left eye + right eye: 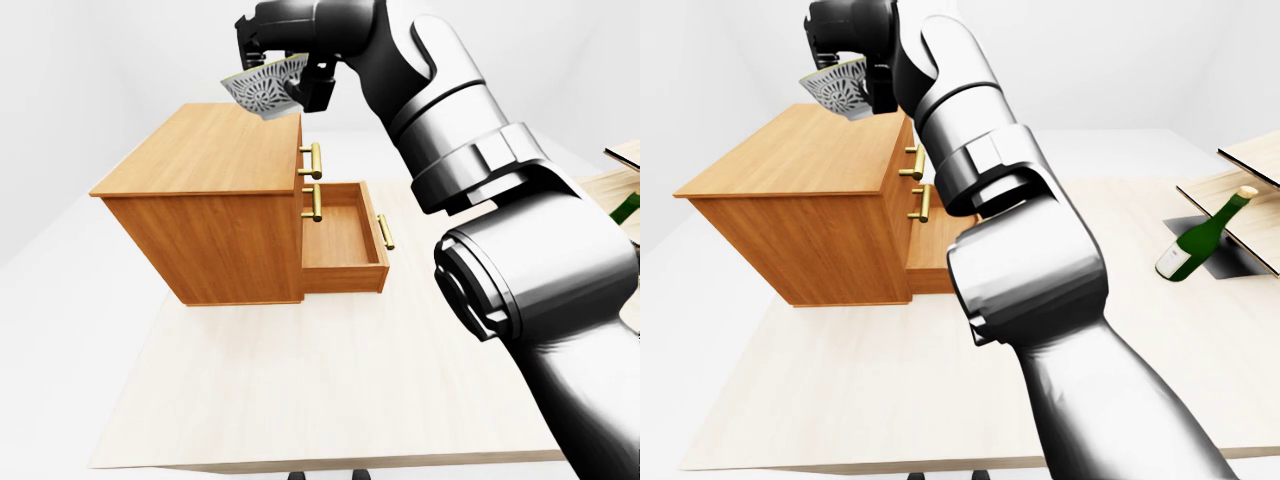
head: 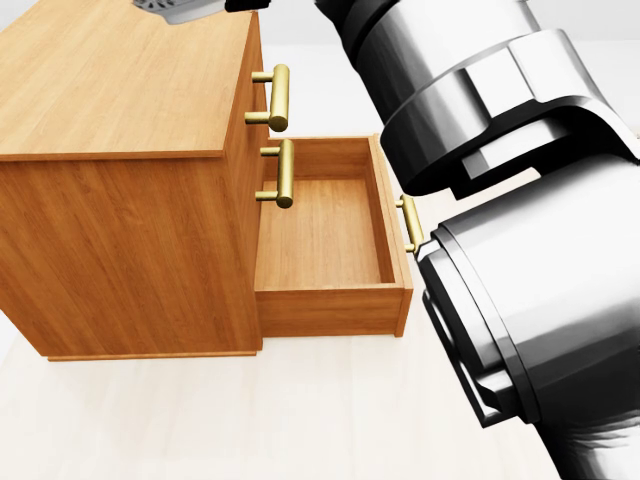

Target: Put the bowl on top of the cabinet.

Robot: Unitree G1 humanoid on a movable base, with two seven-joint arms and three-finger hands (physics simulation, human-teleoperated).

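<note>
Left-eye view: a grey bowl with a black-and-white lattice pattern is held by the right robot hand, whose dark fingers are closed round its rim. The bowl is carried tilted, patterned underside turned toward the camera. It is placed over the upper right corner of the top of the light-brown wooden cabinet, by the brass handles. A gap seems to be left between bowl and wood, but contact cannot be ruled out. The bottom drawer is pulled out and nothing is seen in it. The cabinet is stood on a pale wooden bench.

Head view: only a grey sliver of the bowl is caught at the top edge, above the cabinet top. The right side is filled by the silver right arm.

Right-eye view: bowl and hand are seen high over the cabinet's upper edge. A green glass bottle is well apart at right.

The landing surface is judged to lie directly beneath the bowl and toward view-left. Levelling and a short lowering are called for. The left robot hand is not seen.
</note>
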